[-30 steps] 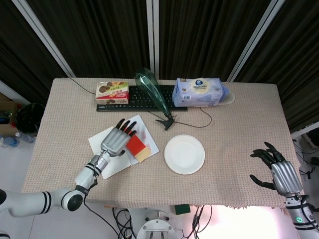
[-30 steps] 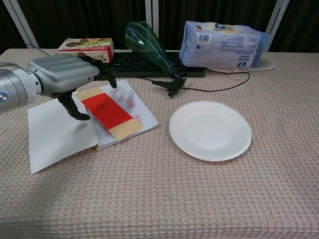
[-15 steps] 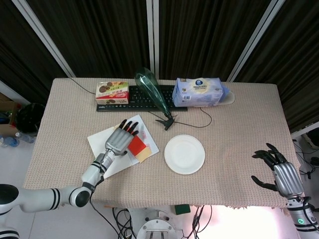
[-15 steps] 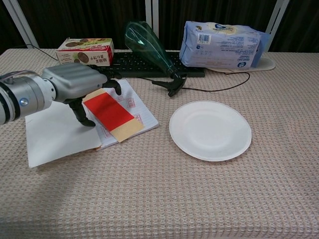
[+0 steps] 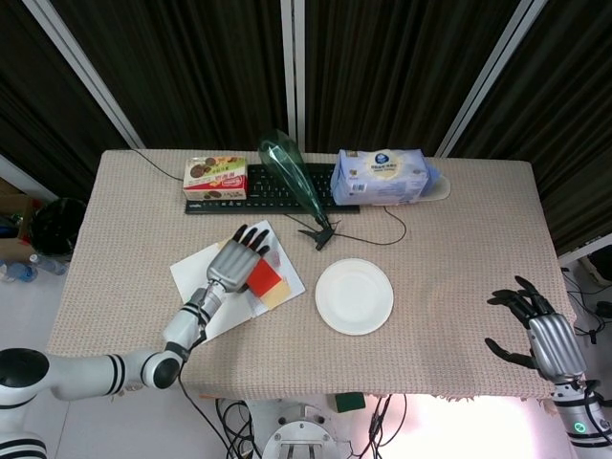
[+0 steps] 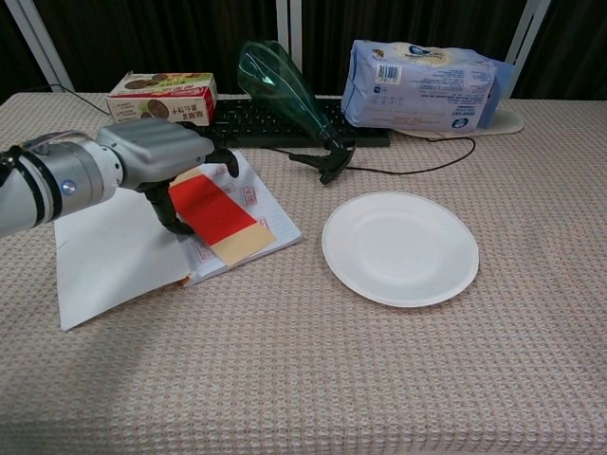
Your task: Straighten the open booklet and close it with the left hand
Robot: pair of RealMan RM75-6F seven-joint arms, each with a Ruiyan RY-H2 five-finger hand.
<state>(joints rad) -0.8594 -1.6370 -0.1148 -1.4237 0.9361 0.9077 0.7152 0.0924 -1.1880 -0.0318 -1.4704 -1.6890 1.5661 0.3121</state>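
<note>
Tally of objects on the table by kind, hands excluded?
Open white booklet with red and tan card: 1
White round plate: 1
Green plastic bottle lying on its side: 1
Black keyboard: 1
Red and green snack box: 1
Blue tissue pack: 1
Pale flat pad under the tissue pack: 1
Total: 7

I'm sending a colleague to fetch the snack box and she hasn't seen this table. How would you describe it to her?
Look to the table's far edge, where a black keyboard lies. The snack box lies against its left end. It is the only small cardboard box, red and green with round biscuits pictured on top.
</note>
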